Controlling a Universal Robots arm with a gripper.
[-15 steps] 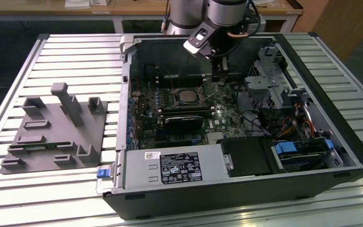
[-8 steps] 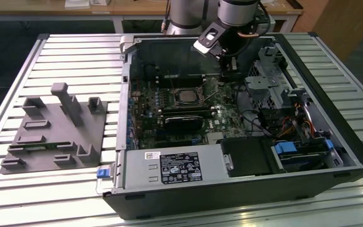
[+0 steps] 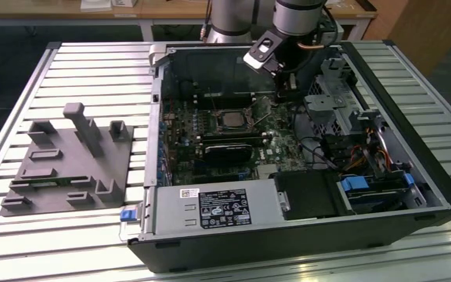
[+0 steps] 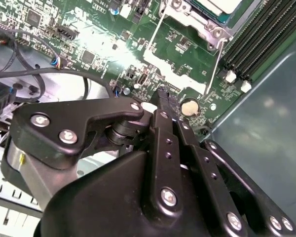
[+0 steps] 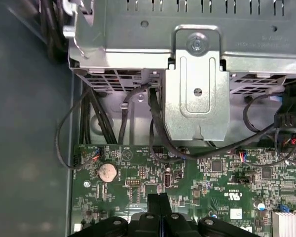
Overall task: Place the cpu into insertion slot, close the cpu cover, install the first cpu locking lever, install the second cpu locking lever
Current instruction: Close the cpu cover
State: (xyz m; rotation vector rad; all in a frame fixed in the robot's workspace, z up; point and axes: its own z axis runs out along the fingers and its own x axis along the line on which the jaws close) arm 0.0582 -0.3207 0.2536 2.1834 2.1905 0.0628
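Open computer case (image 3: 288,241) lies on its side on the slatted tabletop (image 3: 92,76). A grey moulded fixture (image 3: 69,164) sits at 9 o'clock from the case, close beside it.

The arm reaches down into the case. In the exterior view the pincer (image 3: 283,94) is at roughly 2 o'clock from the cpu (image 3: 229,119), near it but not touching. In both wrist views the pincer (image 4: 163,93) (image 5: 159,200) is narrow: its fingers are pressed together with nothing between them. The tips are low over the green board, just beside a coin cell (image 5: 107,171). Cannot tell whether they touch the board.

The cpu sits in the insertion slot (image 3: 214,121), pale face up. In the second wrist view the cpu cover (image 4: 197,22) frames the chip as silvery metal; cannot tell if it is fully seated. Two thin wire levers, the first lever (image 4: 157,32) and the second lever (image 4: 214,66), stick out from the socket across the board, not tucked in.

A metal drive cage (image 5: 197,94) with black cables stands beyond the pincer in the first wrist view.
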